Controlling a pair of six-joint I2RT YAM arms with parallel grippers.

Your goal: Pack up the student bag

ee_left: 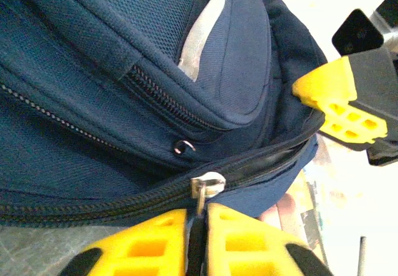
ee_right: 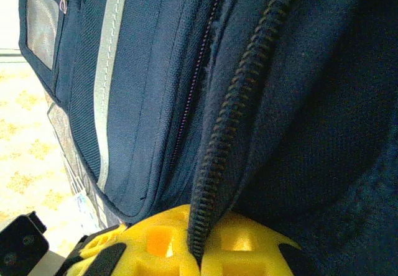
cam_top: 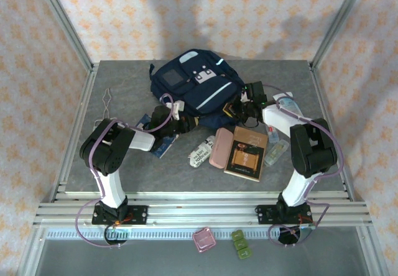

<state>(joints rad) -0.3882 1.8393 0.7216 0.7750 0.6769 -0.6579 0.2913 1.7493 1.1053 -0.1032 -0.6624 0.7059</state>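
Left wrist view gives the close-up: left gripper (ee_left: pixel 198 239), yellow fingers at bottom centre of frame, is clenched on the silver zipper pull (ee_left: pixel 208 184) of the student bag (ee_left: pixel 93 58). The tab runs down btwn the pads, w/ the main zip track stretching left and right from it. At right edge of the same view, one yellow finger of the other arm sits near the bag's corner. A 2nd, smaller zip w/ a ring puller (ee_left: pixel 183 147) sits just above the main one. Right wrist view shows what that cam can't: right gripper (ee_right: pixel 198 246), bottom of frame, is pinched shut on the bag's edge right at the coarse zip teeth (ee_right: pixel 233 120), which climb to upper right. Left of them are a light grey stripe (ee_right: pixel 106 102) and a clear window pocket (ee_right: pixel 40 21) in the upper left corner. Top external view adds the layout neither wrist cam has. Bag lies in upper centre of the grey table (cam_top: pixel 286 77), front face up, navy w/ grey stripes, white patches and a small grey square panel. Both arms reach its lower edge, left arm at lower-left, right arm at lower-right. Below the bag, mid-frame, lie a brown book (cam_top: pixel 247 153), pink case (cam_top: pixel 221 150), white crumpled packet (cam_top: pixel 200 154) and clear plastic item (cam_top: pixel 278 150).
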